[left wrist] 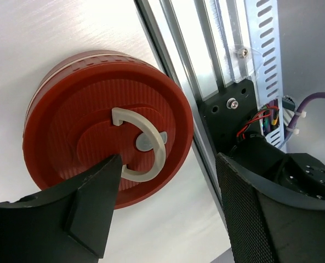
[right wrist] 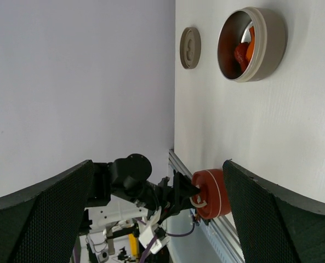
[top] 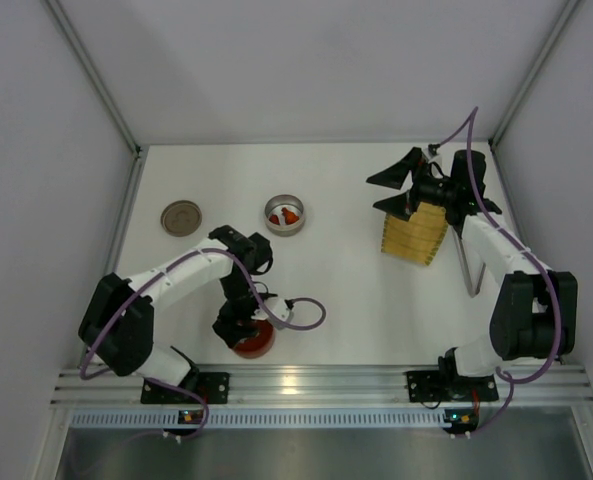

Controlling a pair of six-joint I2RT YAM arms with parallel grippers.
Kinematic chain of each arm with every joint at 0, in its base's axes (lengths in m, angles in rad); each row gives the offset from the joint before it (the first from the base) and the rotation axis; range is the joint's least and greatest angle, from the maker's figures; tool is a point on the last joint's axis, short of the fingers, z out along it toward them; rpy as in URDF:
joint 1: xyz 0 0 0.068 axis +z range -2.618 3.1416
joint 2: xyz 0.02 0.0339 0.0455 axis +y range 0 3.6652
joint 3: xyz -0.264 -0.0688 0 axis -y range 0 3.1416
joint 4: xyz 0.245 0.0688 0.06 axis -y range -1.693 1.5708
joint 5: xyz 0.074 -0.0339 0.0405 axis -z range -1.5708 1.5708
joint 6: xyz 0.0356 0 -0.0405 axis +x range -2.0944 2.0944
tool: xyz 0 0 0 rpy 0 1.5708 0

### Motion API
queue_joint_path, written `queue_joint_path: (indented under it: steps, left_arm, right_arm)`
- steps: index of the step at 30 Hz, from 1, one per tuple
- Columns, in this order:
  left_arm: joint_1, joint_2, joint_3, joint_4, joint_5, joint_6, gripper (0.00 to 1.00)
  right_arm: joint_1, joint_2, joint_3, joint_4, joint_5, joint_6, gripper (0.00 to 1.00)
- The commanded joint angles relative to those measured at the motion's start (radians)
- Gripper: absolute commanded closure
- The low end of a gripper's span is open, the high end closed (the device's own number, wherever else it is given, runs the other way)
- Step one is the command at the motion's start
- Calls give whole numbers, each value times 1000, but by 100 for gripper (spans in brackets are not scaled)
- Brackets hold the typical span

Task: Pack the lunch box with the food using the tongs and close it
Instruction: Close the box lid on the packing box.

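Observation:
The round metal lunch box (top: 272,225) (right wrist: 272,49) stands open at mid-table with red and orange food (top: 289,214) (right wrist: 243,52) inside. Its tan lid (top: 181,217) (right wrist: 190,47) lies flat to its left. The slim grey tongs (top: 467,265) lie on the table right of the yellow woven tray (top: 414,232). My left gripper (top: 244,328) (left wrist: 167,186) is open over a red round container (top: 253,338) (left wrist: 85,98) (right wrist: 212,193) with a pale ring handle; nothing sits between its fingers. My right gripper (top: 396,190) (right wrist: 157,192) is open and empty above the tray's far end.
The red container sits close to the aluminium rail (top: 316,378) (left wrist: 206,82) at the near table edge. A purple cable (top: 306,312) loops beside the left gripper. White walls enclose the table on three sides.

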Motion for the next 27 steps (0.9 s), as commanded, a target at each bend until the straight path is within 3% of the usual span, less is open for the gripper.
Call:
queue_joint_path:
  steps: [1,6,14,19,25,27]
  left_arm:
    - [1,24,2,127,-58,-23,24]
    - [1,-71,-4,263,-58,-127,25]
    - [1,-316,-141,527,-93,-215,27]
    - [1,-362,-165,583,-113,-231,38]
    - [1,-359,-184,633,-139,-224,41]
    - [1,-359,-176,597,-113,-190,53]
  right_arm:
    - [-20,-41,-6,84,-13,4,1]
    - [-20,-47,-8,89,-16,11,1]
    - [-20,-50,-8,98,-19,22,1]
    - [-17,-48,-14,110,-17,31,1]
    - [-17,-47,-12,110,-17,31,1]
    - [-18,-45,-12,107,-19,30,1]
